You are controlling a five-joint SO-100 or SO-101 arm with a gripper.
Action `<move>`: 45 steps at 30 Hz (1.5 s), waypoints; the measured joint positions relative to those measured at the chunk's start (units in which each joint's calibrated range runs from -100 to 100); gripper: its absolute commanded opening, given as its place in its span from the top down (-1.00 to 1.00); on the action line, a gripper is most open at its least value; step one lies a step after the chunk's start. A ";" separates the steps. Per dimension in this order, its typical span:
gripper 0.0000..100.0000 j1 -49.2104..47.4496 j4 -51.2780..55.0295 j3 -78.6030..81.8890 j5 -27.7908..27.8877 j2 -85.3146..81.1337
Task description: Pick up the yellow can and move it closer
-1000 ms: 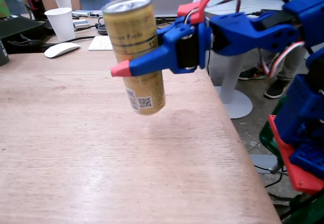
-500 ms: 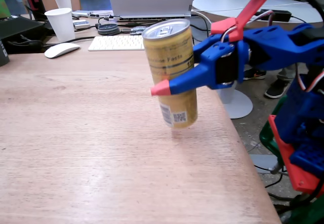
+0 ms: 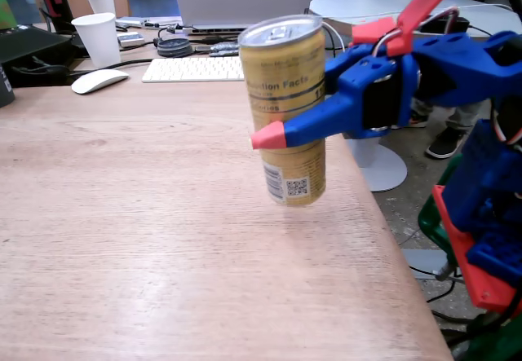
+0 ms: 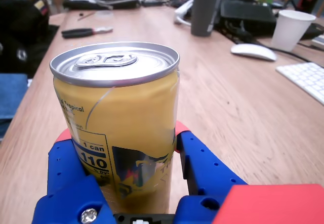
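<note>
The yellow can [image 3: 285,108] hangs slightly tilted above the wooden table [image 3: 147,239], its base clear of the surface. It has a silver pull-tab top, dark print and a white QR patch near the base. My blue gripper [image 3: 277,125] reaches in from the right and is shut on the can's middle. One red-tipped finger [image 3: 269,137] crosses the can's front, and the other is hidden behind it. In the wrist view the can [image 4: 121,113] fills the centre, clamped in the gripper [image 4: 121,133] between two blue fingers [image 4: 200,168].
Two white paper cups [image 3: 98,39] [image 3: 101,1], a white mouse [image 3: 98,80] and a keyboard [image 3: 192,69] line the table's far end. The table's right edge [image 3: 383,214] runs just below the arm. The wrist view shows a cup [image 4: 292,29], a grey box [image 4: 207,6] and pliers [image 4: 86,32].
</note>
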 measured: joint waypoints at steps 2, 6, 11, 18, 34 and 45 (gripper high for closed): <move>0.57 -2.63 0.41 0.00 0.00 0.00; 0.57 -7.33 0.66 0.00 -0.05 0.00; 0.57 -7.42 7.20 0.00 -0.05 -0.09; 0.57 -7.42 8.20 0.00 -0.05 -0.09; 0.57 -7.42 13.33 0.00 -0.05 -0.09; 0.57 -7.42 13.50 0.00 -0.05 -0.09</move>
